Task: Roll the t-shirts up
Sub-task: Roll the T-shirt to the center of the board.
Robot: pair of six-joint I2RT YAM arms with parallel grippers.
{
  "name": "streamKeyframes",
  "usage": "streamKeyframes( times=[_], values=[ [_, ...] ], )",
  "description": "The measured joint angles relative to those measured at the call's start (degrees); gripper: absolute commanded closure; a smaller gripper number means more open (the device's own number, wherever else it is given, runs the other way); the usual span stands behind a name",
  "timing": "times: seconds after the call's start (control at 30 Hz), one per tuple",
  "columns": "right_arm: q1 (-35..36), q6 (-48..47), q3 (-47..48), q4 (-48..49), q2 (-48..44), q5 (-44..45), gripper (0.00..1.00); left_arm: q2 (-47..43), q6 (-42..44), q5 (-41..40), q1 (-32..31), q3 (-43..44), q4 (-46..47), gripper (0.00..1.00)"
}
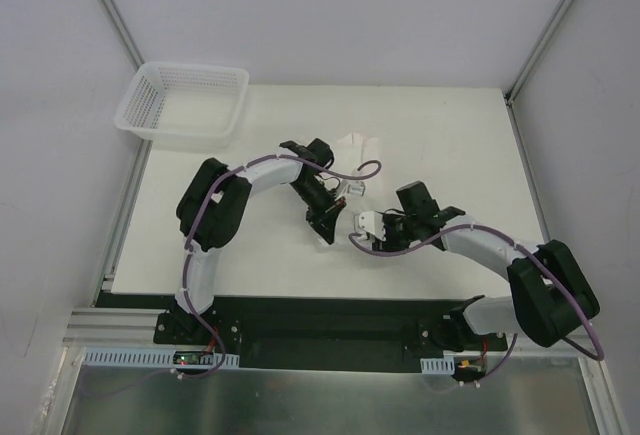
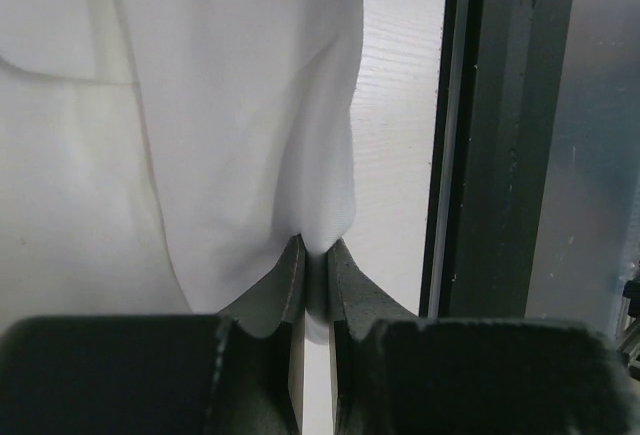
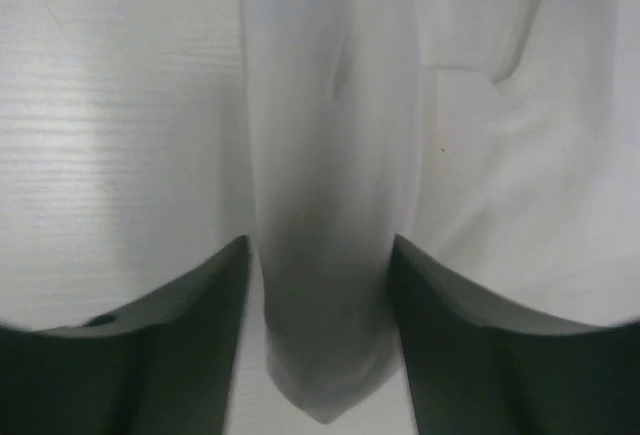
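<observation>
Pinching a small peak of the white t-shirt (image 2: 200, 105) right at the cloth's edge, the left pincer (image 2: 315, 252) is closed tight, its tips meeting on the fabric. The right pincer (image 3: 320, 255) stands partly spread, straddling a raised fold of the same shirt; whether it presses on the fold I cannot tell. The shirt lies mid-worktop (image 2: 395, 105) between both arms. A strip of bare worktop separates its edge from the dark frame rail (image 2: 500, 155). The mesh basket (image 1: 185, 100) sits well apart at the far left corner.
</observation>
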Motion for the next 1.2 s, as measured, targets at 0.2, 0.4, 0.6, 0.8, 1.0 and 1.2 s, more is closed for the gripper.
streamKeyframes(
  times=[0.2,0.4,0.6,0.8,1.0,1.2],
  values=[
    [0.2,-0.9,5.3,-6.6,2.5,-0.6,0.82,0.0,-0.8,3.0,1.3,0.0,-2.3,1.0],
    [-0.2,-3.6,14.4,-25.5,4.0,-6.5,0.86,0.0,-2.5,10.0,2.1,-0.3,-8.8,1.0],
    [-1.4,-7.0,20.2,-40.7,11.2,-12.3,0.89,0.8,-3.8,14.4,2.8,-1.7,-11.9,1.0],
    [-4.1,-8.3,28.0,-48.9,25.4,-16.2,0.92,7.3,-4.3,15.8,4.4,0.8,-14.6,1.0],
    [-5.7,-9.0,33.6,-54.2,34.6,-17.4,0.92,12.2,-4.4,15.8,5.4,4.7,-16.7,1.0],
    [-6.2,-9.3,39.1,-58.1,41.1,-17.9,0.93,14.3,-4.4,15.1,7.2,7.1,-17.7,0.73]
  ],
)
